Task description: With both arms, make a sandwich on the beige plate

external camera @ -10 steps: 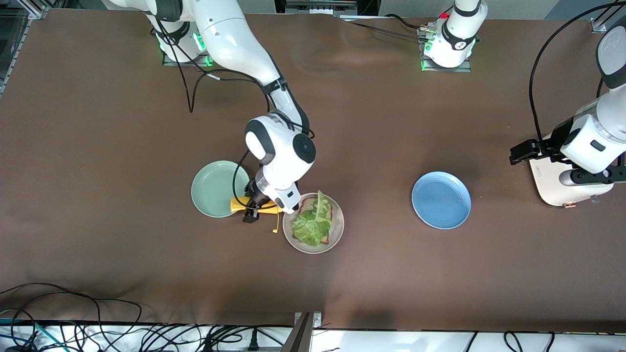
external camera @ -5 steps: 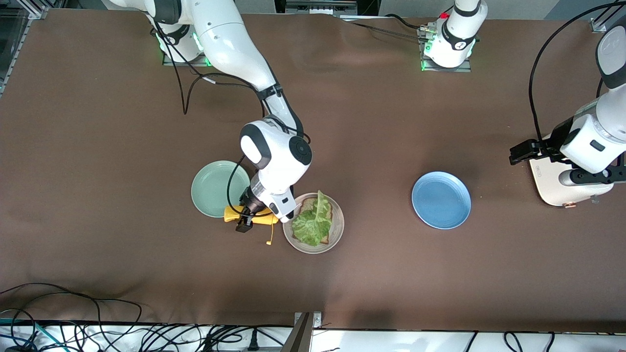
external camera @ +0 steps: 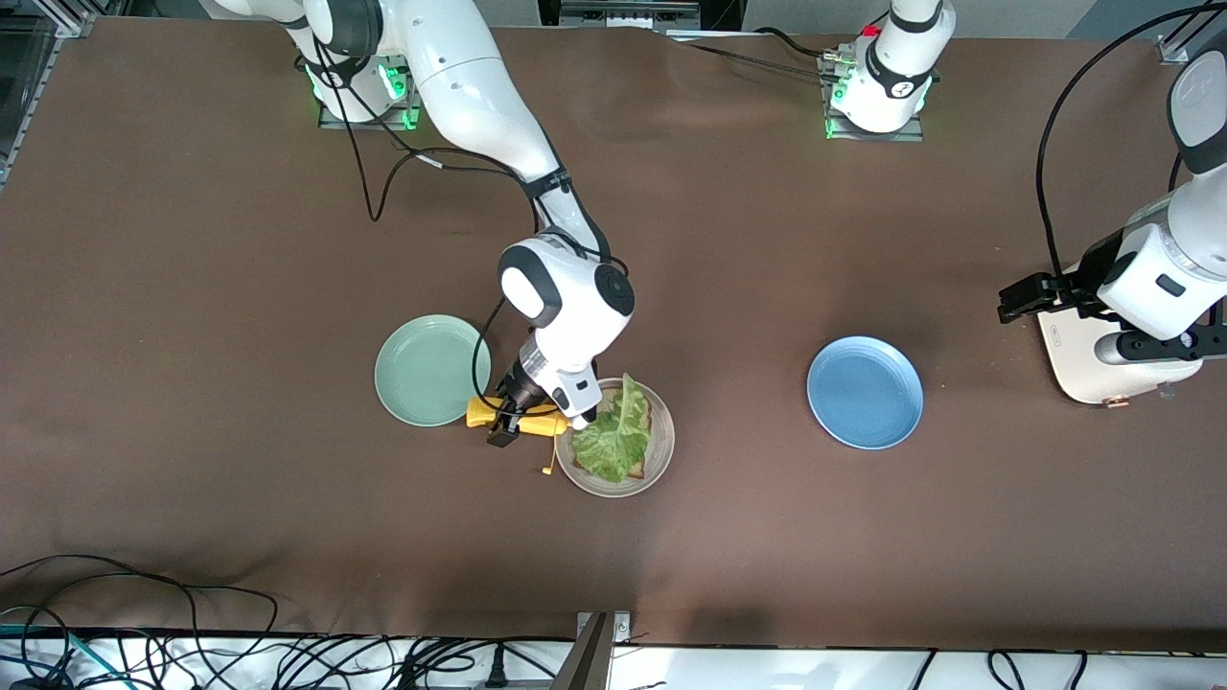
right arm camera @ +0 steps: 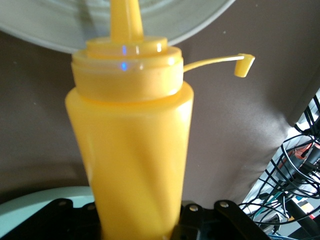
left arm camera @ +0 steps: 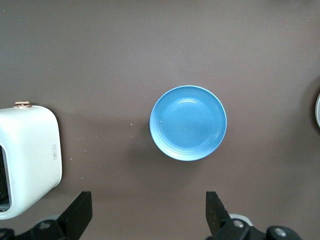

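One slice of brown toast with a ruffled green lettuce leaf (external camera: 613, 436) on top sits on the round beige plate (external camera: 659, 458), between the mint-green plate (external camera: 422, 369) and the blue plate (external camera: 865, 392). Right gripper (external camera: 508, 422) is clamped on a yellow plastic squeeze bottle (right arm camera: 132, 150), held sideways just over the table beside the beige plate, nozzle toward its rim, tethered cap (right arm camera: 244, 65) dangling. Left gripper (left arm camera: 147, 217) waits with fingers spread above the white toaster (external camera: 1088, 369) at the left arm's end.
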Motion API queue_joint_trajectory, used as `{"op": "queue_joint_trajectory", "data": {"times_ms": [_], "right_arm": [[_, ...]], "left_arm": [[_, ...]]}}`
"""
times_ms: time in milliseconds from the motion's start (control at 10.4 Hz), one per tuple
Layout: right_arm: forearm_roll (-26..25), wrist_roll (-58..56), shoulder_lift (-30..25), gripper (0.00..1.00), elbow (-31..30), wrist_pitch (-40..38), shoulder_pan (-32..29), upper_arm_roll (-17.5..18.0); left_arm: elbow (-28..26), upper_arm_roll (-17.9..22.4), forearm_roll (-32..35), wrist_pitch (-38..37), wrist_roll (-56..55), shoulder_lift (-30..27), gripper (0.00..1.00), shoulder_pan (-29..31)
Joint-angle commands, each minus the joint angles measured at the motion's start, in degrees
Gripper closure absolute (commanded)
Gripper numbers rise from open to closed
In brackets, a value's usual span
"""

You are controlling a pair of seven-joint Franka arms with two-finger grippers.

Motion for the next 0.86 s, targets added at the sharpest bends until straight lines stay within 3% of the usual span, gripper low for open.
{"op": "queue_joint_trajectory", "data": {"times_ms": [0,480,768], "right_arm": [[1.03,0.89,1.03,1.00,1.77,-0.39,1.46,-2.13],[0.67,0.28,-1.86,1.00,0.46,0.32,-3.71,2.61],[1.55,-0.50,-16.51,1.00,-10.60,6.29,-15.20,15.59]], "left_arm": [[0.71,-0.38,1.70,-0.99,0.40,-0.26,0.00,0.00],[0.71,-0.90,1.70,-0.99,0.32,-0.26,0.00,-0.09],[0.71,-0.90,1.70,-0.99,0.32,-0.26,0.00,0.00]]}}
